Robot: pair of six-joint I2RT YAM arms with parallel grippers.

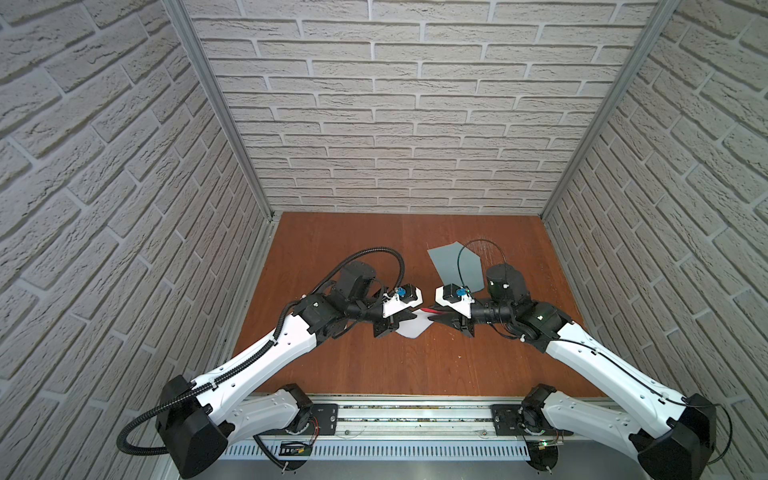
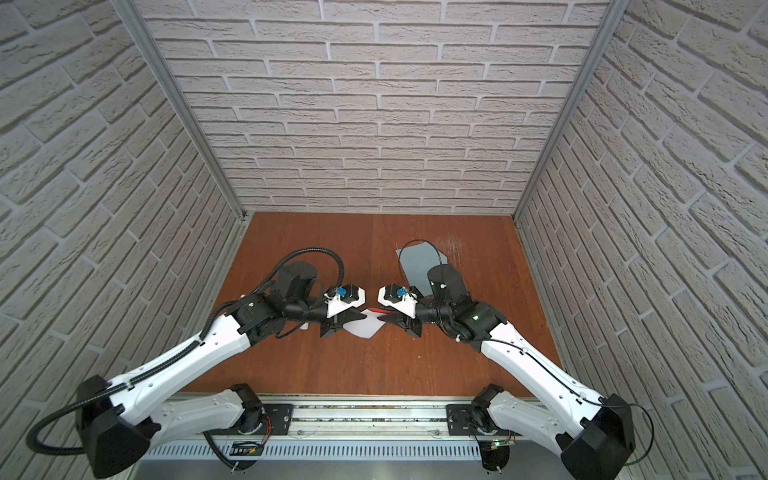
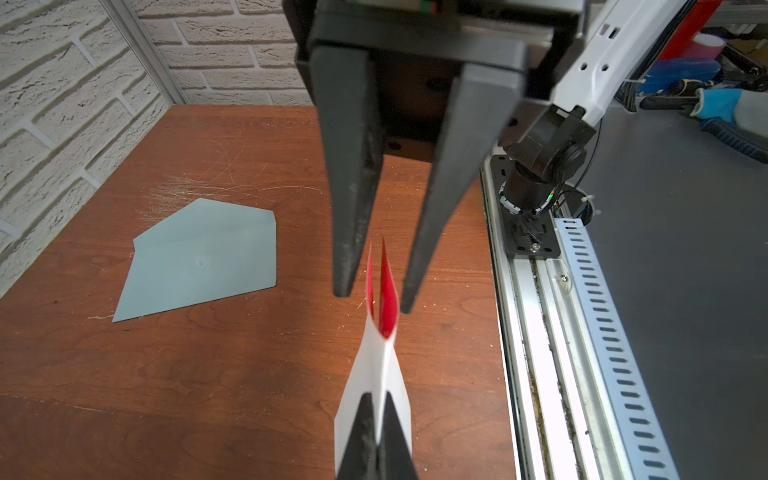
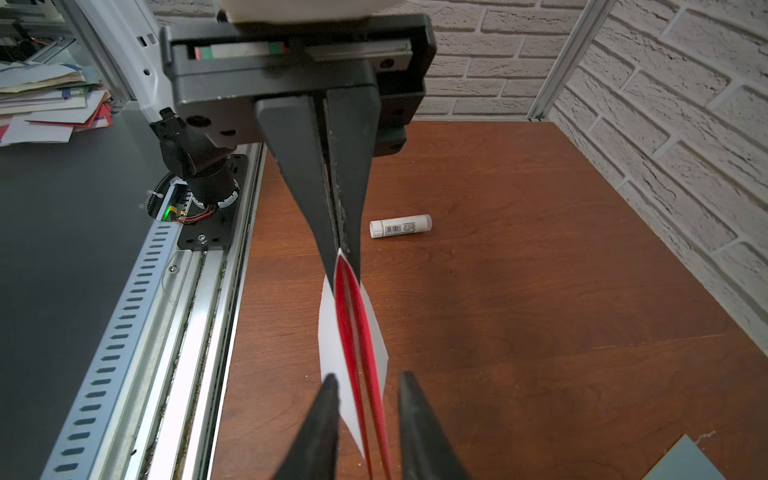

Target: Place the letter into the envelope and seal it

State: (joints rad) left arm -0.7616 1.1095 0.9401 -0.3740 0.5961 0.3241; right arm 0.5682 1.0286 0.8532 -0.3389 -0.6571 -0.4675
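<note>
Your left end effector (image 4: 344, 266) is clenching one end of the letter (image 3: 376, 365); your right end effector (image 3: 374, 299) is gaping around the other.

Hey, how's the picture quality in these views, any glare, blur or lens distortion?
In both top views the wide-angle lens splays the brick walls outward. Left wrist view: the envelope is sharp, the left gripper nearest the lens soft. Right wrist view: glare whitens the rail, a shadow darkens the table.

Folded letter (image 3: 376, 365) midair; envelope (image 3: 203, 257) flat, apparently open.
</note>
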